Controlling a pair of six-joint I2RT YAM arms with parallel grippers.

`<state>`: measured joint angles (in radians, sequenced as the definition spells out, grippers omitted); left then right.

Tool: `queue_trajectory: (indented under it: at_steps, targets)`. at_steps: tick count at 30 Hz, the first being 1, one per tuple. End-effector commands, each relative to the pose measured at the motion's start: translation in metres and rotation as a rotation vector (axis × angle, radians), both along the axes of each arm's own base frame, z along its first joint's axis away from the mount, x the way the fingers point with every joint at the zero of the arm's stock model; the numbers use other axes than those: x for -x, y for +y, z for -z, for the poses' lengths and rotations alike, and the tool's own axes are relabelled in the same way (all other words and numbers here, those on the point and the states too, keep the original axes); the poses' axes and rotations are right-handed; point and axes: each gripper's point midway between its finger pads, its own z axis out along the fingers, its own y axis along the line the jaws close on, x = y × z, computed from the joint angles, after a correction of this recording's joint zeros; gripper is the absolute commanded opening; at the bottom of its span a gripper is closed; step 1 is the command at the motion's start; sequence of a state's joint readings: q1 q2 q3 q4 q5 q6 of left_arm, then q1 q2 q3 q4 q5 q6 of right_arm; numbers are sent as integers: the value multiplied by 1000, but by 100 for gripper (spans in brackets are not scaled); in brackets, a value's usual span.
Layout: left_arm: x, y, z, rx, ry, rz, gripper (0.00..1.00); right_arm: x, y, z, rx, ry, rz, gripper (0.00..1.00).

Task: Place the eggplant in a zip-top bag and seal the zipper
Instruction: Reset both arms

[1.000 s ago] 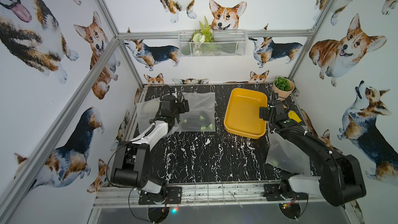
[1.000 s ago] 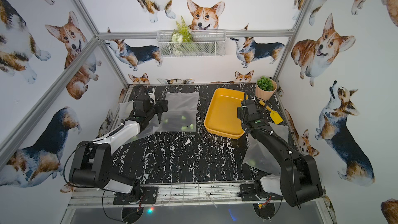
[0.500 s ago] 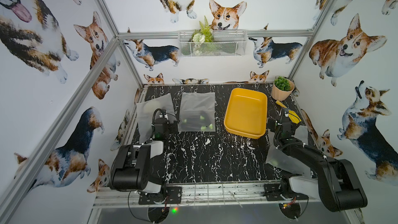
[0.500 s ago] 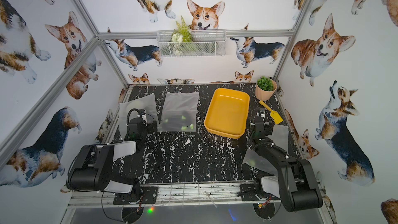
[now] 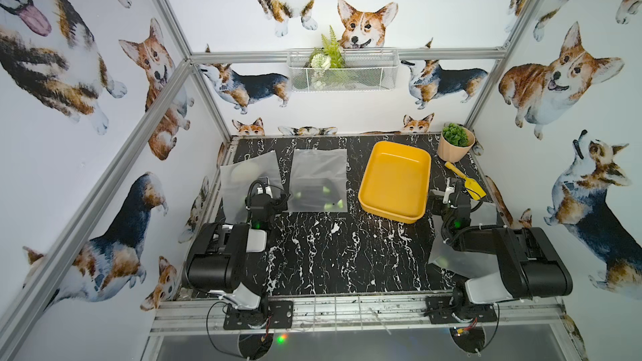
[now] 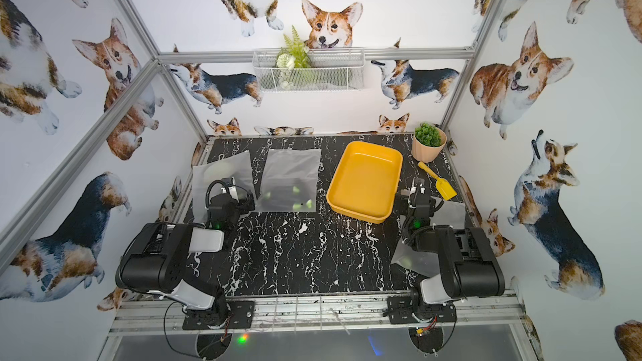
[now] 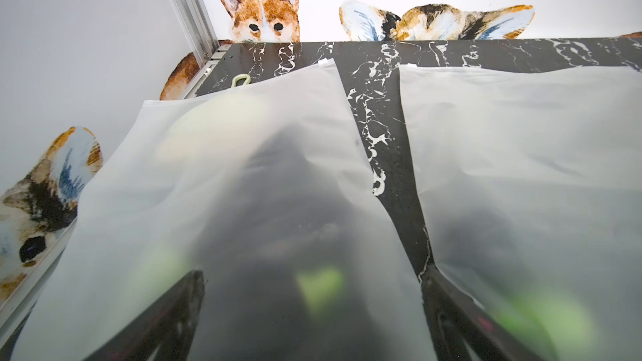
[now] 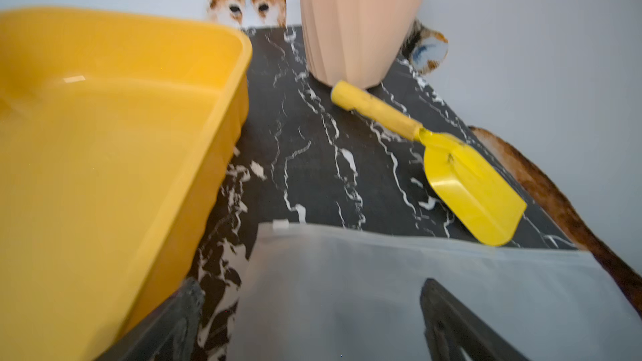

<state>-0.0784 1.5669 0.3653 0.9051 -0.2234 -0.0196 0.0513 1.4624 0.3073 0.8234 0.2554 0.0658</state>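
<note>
Lying on the table (image 5: 330, 248): three frosted zip-top bags, all flat, none of them touching another.
Middle bag (image 5: 319, 168): between the left bag (image 5: 250, 171) and the yellow tray (image 5: 396, 182); a dark shape with green spots shows through its near end.
Eggplant (image 5: 314, 193): I take this dark shape for it, so it is inside the middle bag. The plastic blurs it and I cannot be sure.
Contents of the left bag: in the left wrist view also a dark shape with a green spot, and something pale at the far end.
Left gripper (image 7: 312, 270): fingers spread wide, holding nothing, low over the near end of the left bag.
Right gripper (image 8: 311, 283): fingers spread wide too, holding nothing, over the right bag (image 8: 382, 289), just beside the yellow tray.
Far right corner: plant pot (image 5: 453, 152), with a yellow scoop (image 5: 467, 182) near it.
</note>
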Motion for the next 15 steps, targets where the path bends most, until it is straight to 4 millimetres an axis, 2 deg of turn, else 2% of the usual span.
queue_trajectory:
  at_steps: [1, 4, 7, 15]
  targets:
    - [-4, 2, -11, -9, -48, -11, 99, -3, -2, -14, -42, -41, 27, 100]
    - [-4, 1, -11, -11, -48, -9, 99, -5, -1, -15, -24, -81, 13, 100]
    - [-5, 1, -12, -10, -48, -10, 99, -5, 0, -12, -33, -38, 11, 100]
    - [-5, 1, -11, -14, -43, -8, 99, -5, 0, -14, -23, -61, 11, 100]
